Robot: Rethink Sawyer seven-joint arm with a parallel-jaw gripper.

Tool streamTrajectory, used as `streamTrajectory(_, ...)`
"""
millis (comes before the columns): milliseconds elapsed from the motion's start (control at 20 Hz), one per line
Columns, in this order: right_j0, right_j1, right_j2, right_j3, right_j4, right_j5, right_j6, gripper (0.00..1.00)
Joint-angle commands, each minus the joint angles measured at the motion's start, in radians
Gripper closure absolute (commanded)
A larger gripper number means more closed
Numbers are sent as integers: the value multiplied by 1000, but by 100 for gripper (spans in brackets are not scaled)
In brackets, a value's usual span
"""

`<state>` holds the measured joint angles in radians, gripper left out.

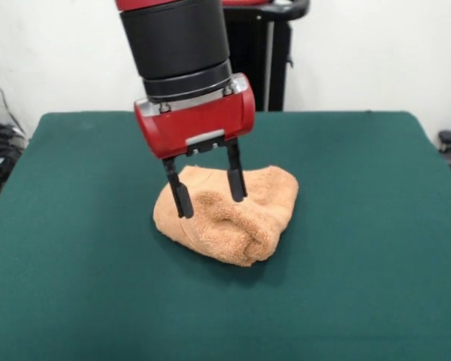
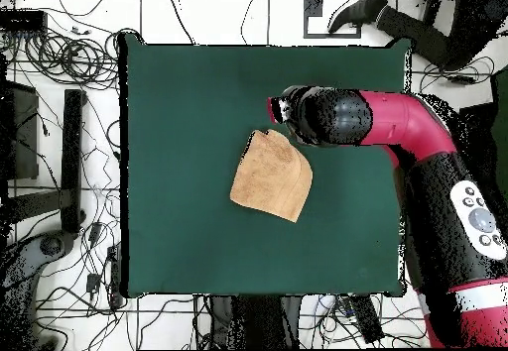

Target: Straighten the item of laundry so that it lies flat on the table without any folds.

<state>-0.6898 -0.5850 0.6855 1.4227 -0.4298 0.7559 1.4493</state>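
Note:
The peach terry towel lies bunched and folded in a lump near the middle of the dark green table. It also shows in the overhead view as a folded, roughly triangular heap on the table. My gripper hangs at a slight tilt over the towel's left part, open, with both black fingertips at or just touching the towel's top surface and nothing between them. In the overhead view the arm's head covers the gripper at the towel's top right corner.
The robot's black pedestal stands behind the table's far edge. Cables and floor clutter surround the table in the overhead view. A person's shoe shows at the top edge, off the table.

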Motion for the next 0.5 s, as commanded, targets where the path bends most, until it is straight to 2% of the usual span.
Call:
streamTrajectory(50,28,15,73,96,-36,89,-221,0)
streamTrajectory(300,91,-9,34,75,17,277,-152,0)
streamTrajectory(500,97,-2,40,53,28,320,-152,0)
